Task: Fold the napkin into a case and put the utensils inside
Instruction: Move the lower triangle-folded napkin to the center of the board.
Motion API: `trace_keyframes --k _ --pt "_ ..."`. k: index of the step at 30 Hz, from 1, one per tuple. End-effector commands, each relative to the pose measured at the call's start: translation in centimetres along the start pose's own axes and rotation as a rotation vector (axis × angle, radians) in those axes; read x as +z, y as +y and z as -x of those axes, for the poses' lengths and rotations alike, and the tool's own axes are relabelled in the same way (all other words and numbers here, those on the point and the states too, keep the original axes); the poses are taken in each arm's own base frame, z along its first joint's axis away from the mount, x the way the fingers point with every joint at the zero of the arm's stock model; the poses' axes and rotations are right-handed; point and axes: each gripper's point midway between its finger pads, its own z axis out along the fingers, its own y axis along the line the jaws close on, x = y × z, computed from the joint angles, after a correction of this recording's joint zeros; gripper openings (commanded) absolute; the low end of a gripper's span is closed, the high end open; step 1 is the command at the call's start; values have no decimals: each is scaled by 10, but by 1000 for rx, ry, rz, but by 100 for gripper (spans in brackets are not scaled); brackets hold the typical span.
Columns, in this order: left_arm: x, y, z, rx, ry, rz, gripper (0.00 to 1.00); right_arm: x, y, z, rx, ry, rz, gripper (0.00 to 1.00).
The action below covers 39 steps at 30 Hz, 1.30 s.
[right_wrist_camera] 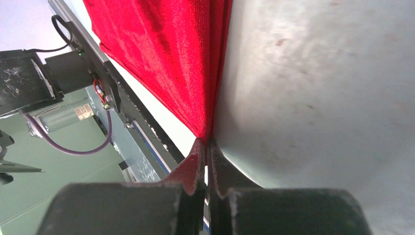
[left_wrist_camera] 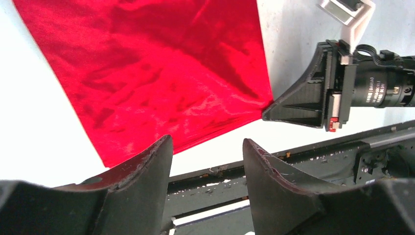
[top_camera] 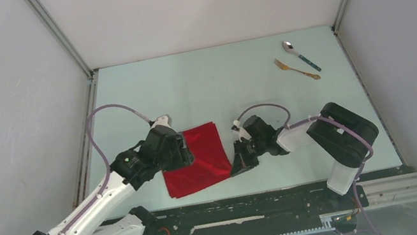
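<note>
In your top view the napkin (top_camera: 199,158) lies flat on the pale worktop (top_camera: 219,83) at the lower centre of the frame, close to the dark rail along the near edge and between the two arms. It reads there as a rough red square, lightly wrinkled, and your right wrist view shows more than one layer along the edge that runs to the fingertips. Your right gripper (right_wrist_camera: 206,145) has its jaws clenched on the napkin's corner. The red cloth narrows to a point right where the two tips meet, and in the left wrist view that tip sits at the cloth's right-hand corner, low against the worktop. Your left gripper (left_wrist_camera: 206,142) has its jaws released, with a clear gap between the two dark fingers and nothing between them. It hangs over the napkin, and from above it covers the cloth's left side. The spoon (top_camera: 300,55) and the fork (top_camera: 296,69) lie just beside each other at the upper right of the top view, both slanting the same way, well apart from the napkin and from both arms.
</note>
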Motion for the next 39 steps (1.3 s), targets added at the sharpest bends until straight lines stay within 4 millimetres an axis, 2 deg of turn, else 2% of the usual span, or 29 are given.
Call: trace_keyframes --k 1,7,9,12,15,18,21,23,25,27,32,34,36,39 --pt "1 8 13 -20 -59 4 61 -18 -35 -6 -34 41 -115 0" --pt "10 17 14 -64 -65 -4 62 -40 -61 -8 -15 116 -192 0" --pt "15 20 15 -90 -70 -7 62 -45 -62 -4 11 117 -176 0" --pt "21 27 17 -128 -77 -9 63 -52 -66 5 29 92 -240 1" --pt "22 33 20 -167 -89 -14 63 -65 -68 11 19 67 -326 18" --pt "18 45 26 -202 -122 0 63 -93 -61 24 -30 4 -456 43" --pt "5 63 37 -241 -186 51 66 -121 -40 36 -99 -79 -588 60" --pt "-10 77 51 -262 -250 107 69 -127 -17 41 -140 -133 -632 63" --pt "-30 93 66 -283 -326 193 77 -113 14 39 -167 -164 -624 64" --pt "-57 110 83 -319 -414 290 82 -83 52 31 -195 -158 -559 64" --pt "-117 138 109 -403 -591 464 87 -6 124 14 -202 -131 -483 72" --pt "-137 139 117 -417 -646 475 87 22 137 9 -212 -107 -508 73" --pt "-154 136 124 -416 -695 458 87 42 141 3 -220 -80 -563 74" --pt "-180 134 131 -408 -766 440 87 64 141 -2 -267 -54 -633 75"
